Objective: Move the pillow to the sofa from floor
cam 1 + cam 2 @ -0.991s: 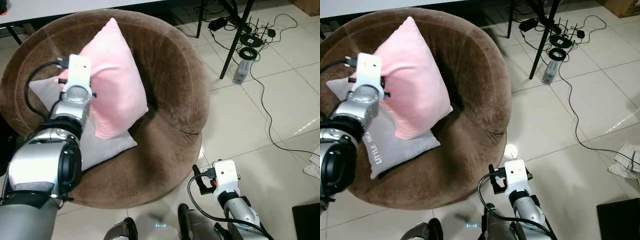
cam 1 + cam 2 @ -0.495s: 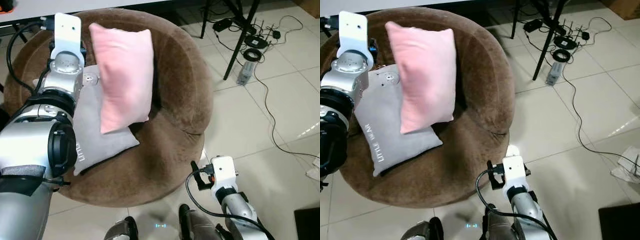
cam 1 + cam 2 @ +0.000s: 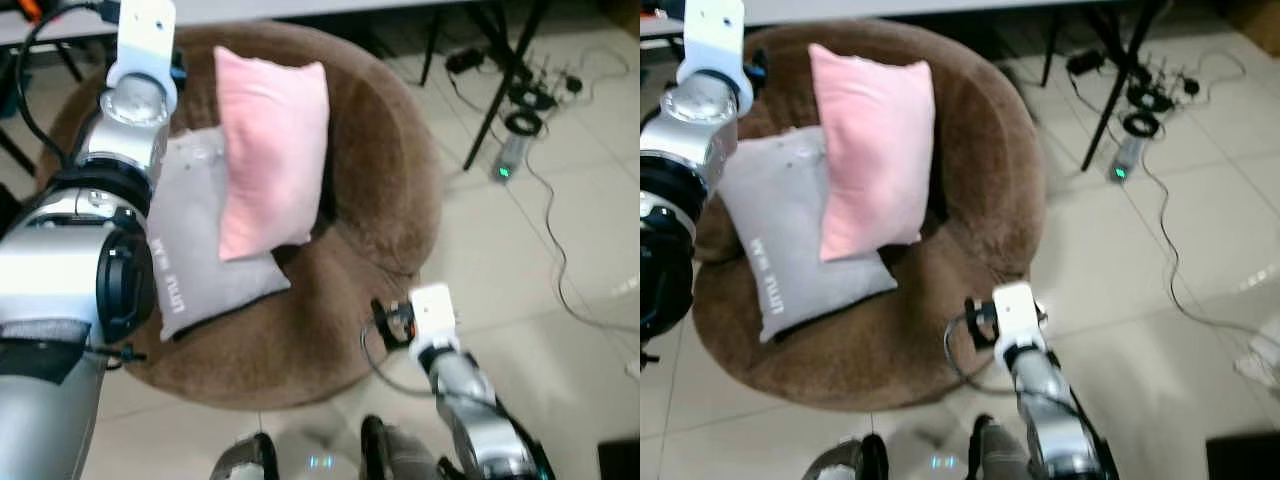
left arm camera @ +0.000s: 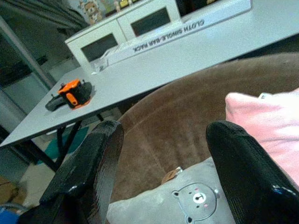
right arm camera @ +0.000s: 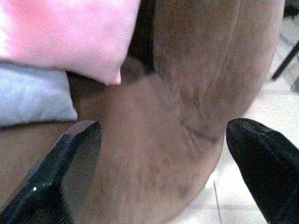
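Soft pink cloth pillow (image 3: 270, 150), plush brown velour sofa (image 3: 370, 150), glossy tile floor (image 3: 560, 200)

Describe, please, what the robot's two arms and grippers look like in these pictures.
Both arms are silver metal with black joint sections. The left arm is bulky, ending in a round silver wrist and a white rectangular block, with a black cable looping beside it. The right arm is slimmer, with a similar white block and a black cable loop. The left gripper and right gripper each have two glossy black fingers.

The left pincer (image 4: 161, 163) has released the pink pillow (image 3: 272, 150) and lifted clear.
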Robot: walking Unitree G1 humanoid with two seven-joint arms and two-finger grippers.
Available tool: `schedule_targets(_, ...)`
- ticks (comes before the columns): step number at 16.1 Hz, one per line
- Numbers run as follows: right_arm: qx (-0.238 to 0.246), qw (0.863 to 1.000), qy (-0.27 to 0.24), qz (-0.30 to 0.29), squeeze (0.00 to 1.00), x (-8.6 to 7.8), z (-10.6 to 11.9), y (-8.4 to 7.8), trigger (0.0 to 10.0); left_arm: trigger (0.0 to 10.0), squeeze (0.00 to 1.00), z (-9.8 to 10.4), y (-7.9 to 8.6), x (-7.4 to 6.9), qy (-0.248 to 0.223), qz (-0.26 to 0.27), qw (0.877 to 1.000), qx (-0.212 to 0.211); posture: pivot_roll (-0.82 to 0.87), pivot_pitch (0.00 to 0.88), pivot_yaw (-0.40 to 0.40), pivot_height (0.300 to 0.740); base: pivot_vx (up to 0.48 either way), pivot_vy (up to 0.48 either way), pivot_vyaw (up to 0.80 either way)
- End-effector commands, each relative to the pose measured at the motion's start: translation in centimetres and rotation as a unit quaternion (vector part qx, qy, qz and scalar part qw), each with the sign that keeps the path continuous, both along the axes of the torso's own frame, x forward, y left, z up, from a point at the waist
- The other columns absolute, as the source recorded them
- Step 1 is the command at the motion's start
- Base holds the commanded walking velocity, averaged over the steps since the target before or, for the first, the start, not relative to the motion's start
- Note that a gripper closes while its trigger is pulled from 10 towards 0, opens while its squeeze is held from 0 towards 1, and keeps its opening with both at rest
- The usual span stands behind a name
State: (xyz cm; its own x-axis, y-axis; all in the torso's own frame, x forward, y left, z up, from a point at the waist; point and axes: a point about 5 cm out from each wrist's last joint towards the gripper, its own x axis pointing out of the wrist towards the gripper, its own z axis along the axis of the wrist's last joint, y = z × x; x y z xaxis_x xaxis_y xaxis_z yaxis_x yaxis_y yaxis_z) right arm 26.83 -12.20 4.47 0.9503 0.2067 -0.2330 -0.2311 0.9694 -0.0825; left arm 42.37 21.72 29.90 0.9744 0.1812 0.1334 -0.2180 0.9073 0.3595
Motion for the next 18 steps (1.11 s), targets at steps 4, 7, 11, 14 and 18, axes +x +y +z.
schedule_targets(4,-0.003,1.000,-0.013,-0.003,0.00,1.9,0.4,-0.6,10.0,10.0,0.00,-2.9,-1.5,-0.1,0.018,-0.089,0.996,0.011,-0.07,0.037,-0.039,0.740,0.000,0.000,0.00)
schedule_targets(7,-0.006,0.999,-0.031,0.016,0.00,3.9,1.4,0.0,10.0,10.0,0.00,-10.5,-1.6,-1.7,0.098,-0.145,0.984,0.044,0.00,0.011,-0.061,0.740,0.000,0.000,0.00)
schedule_targets(11,0.017,0.999,-0.046,0.020,0.00,4.3,1.6,0.3,10.0,10.0,0.00,-16.0,-0.9,-4.3,0.113,-0.148,0.982,-0.007,0.02,0.008,-0.072,0.740,0.000,0.000,0.00)
schedule_targets(14,0.025,0.998,-0.036,0.038,0.00,3.9,0.8,1.1,10.0,10.0,0.00,-20.3,-4.5,-6.9,0.120,-0.191,0.971,-0.079,0.02,0.021,-0.078,0.740,0.000,0.000,0.00)
schedule_targets(18,0.026,0.997,-0.040,0.056,0.00,3.5,0.6,1.4,10.0,10.0,0.00,-20.6,-8.0,-8.1,0.101,-0.234,0.960,-0.118,0.00,0.042,-0.090,0.740,0.000,0.000,0.00)
